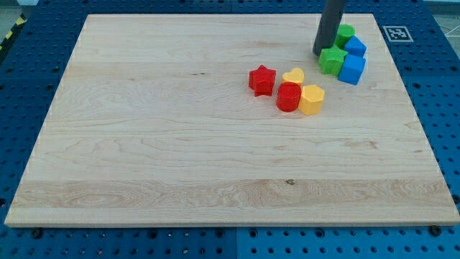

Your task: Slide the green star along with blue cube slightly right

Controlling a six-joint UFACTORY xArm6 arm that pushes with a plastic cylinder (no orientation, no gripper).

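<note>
The green star (332, 60) lies near the view's top right of the wooden board, touching the blue cube (352, 70) on its right. My tip (320, 53) rests at the star's upper left edge, touching or nearly touching it. The dark rod rises from there out of the view's top.
A green round block (346, 33) and a second blue block (355, 47) sit just above the star and cube. A red star (262, 80), a yellow heart (293, 76), a red cylinder (289, 96) and a yellow hexagonal block (311, 99) cluster at centre right. The board's right edge (406, 86) is close.
</note>
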